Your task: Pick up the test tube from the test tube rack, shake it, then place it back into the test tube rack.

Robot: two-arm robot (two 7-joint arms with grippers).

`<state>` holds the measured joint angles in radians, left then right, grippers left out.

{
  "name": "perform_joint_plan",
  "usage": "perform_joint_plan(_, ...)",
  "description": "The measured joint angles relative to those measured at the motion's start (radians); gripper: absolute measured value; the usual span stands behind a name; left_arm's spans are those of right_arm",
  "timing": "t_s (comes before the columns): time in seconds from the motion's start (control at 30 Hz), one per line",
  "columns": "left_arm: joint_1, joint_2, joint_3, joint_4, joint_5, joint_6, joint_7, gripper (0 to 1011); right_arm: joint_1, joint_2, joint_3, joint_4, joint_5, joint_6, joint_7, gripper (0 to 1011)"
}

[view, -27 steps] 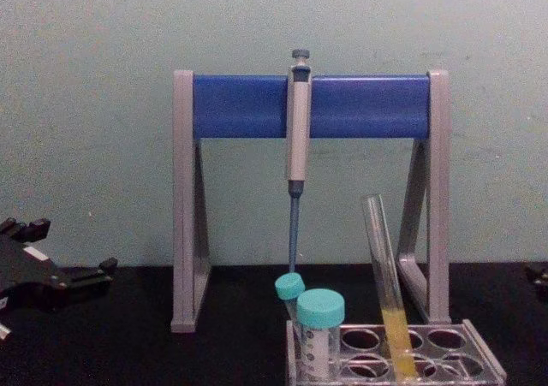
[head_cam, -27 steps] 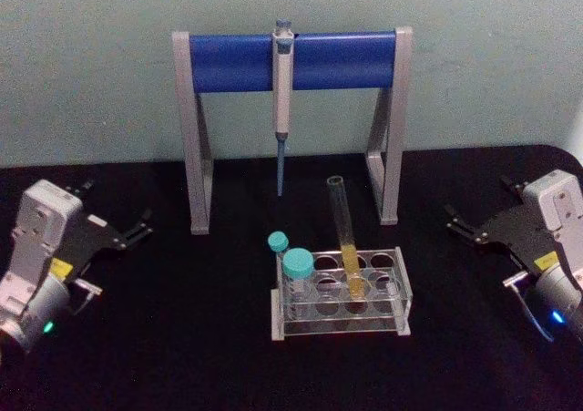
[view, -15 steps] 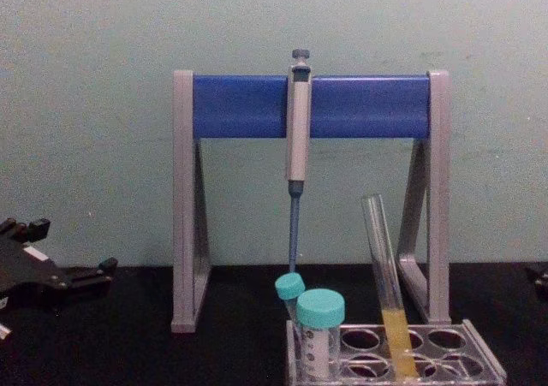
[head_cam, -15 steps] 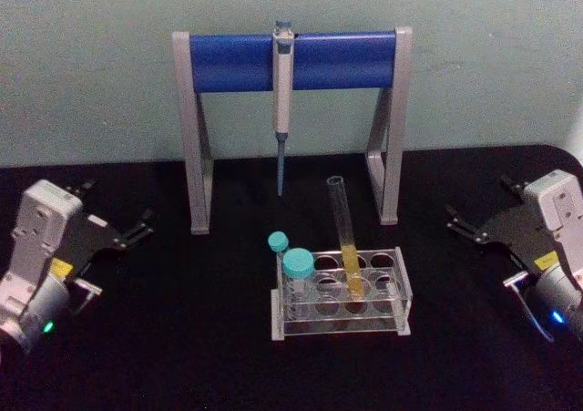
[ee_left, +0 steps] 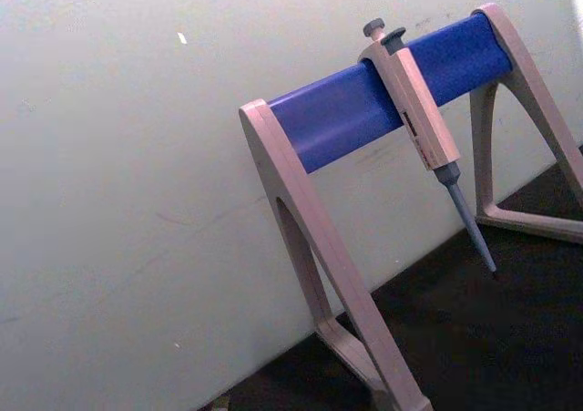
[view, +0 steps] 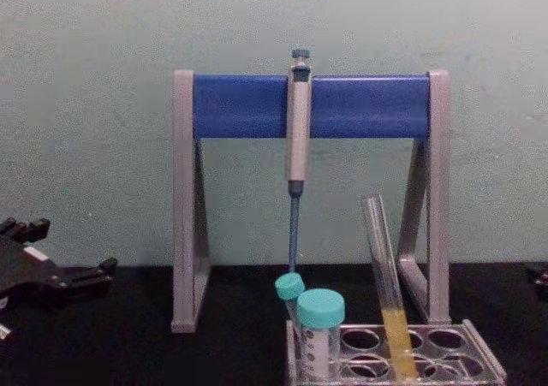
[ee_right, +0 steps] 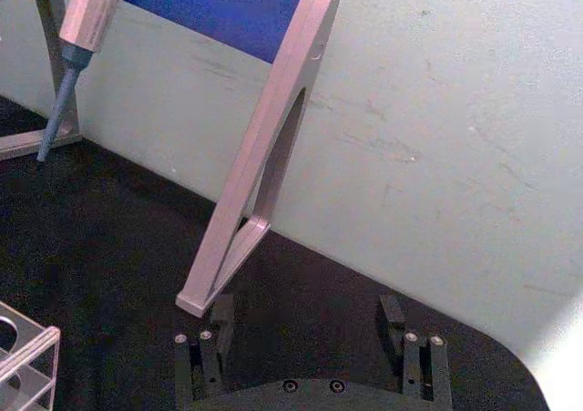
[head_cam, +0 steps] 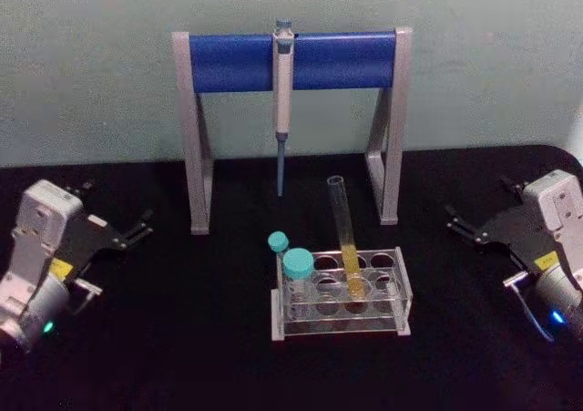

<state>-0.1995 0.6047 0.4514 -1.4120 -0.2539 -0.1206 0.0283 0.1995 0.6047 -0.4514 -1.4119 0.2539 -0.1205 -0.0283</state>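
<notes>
Test tube (head_cam: pixel 345 238) sits in test tube rack (head_cam: pixel 402 288); both grippers well apart from it.
Tube tilted, top leaning to robot's L, yellow liq. in lower part; teal-capped tubes (head_cam: pixel 297 265) at rack's L end; pipette (head_cam: pixel 282 83) hangs on stand (head_cam: pixel 197 156) behind rack; left gripper (head_cam: pixel 135 230) far L over black table (head_cam: pixel 182 356), fingers spread, empty; right gripper (head_cam: pixel 458 223) far R, fingers spread, empty.

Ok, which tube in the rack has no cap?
The tall glass test tube holding yellow liquid, leaning in the test tube rack. The two shorter tubes at the rack's left end wear teal caps.
</notes>
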Motion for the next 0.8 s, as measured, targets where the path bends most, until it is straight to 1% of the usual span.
perform_joint_plan(0.6,0.0,0.0,0.0,0.0,0.0,0.0,0.0,1001,0.0,0.0,0.0,0.0,0.0,0.0,0.0,1000)
perform_joint_plan(0.8,0.0,0.0,0.0,0.0,0.0,0.0,0.0,1001,-0.009,-0.008,0.014,-0.001,-0.015,-0.019,0.008,1000)
